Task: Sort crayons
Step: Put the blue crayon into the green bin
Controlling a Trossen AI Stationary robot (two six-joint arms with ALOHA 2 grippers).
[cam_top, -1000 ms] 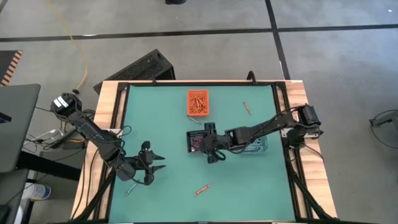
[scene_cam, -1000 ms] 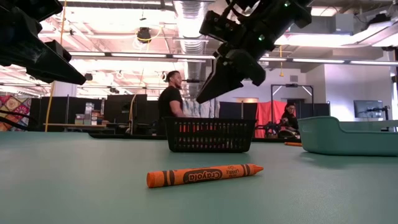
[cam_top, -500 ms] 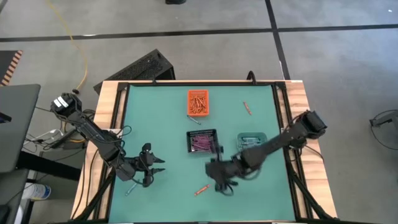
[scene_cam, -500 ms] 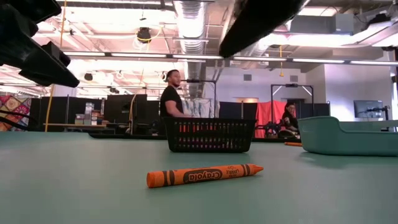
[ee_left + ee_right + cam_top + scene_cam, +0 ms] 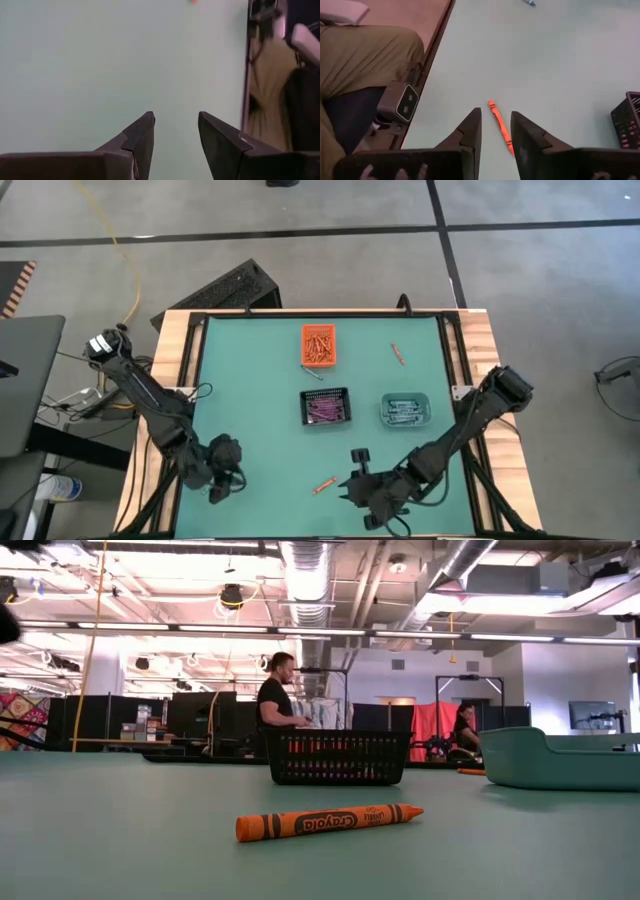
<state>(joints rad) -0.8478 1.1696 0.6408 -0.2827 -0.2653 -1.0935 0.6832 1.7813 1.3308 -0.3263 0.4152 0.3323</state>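
Note:
An orange crayon (image 5: pixel 324 484) (image 5: pixel 330 822) (image 5: pixel 500 125) lies flat on the green table near its near edge. My right gripper (image 5: pixel 350 488) (image 5: pixel 496 131) hangs open just to the crayon's right, above the table, pointing at it and touching nothing. My left gripper (image 5: pixel 230 478) (image 5: pixel 176 135) is open over bare table at the near left. Another orange crayon (image 5: pixel 398 353) lies at the far right. A bluish crayon (image 5: pixel 529 2) shows beyond the orange one in the right wrist view.
An orange bin (image 5: pixel 319 345) with crayons stands at the far middle, a black mesh bin (image 5: pixel 326 407) (image 5: pixel 340 757) at the centre and a teal bin (image 5: pixel 405 409) (image 5: pixel 560 760) to its right. A person's trousered legs (image 5: pixel 360 50) are at the table's near edge.
My right gripper has swung from beside the black mesh bin toward the table's near edge and now stands just right of the orange crayon, rolled and pointing left. My left gripper has drawn back toward the near-left corner and turned. The crayons have not moved.

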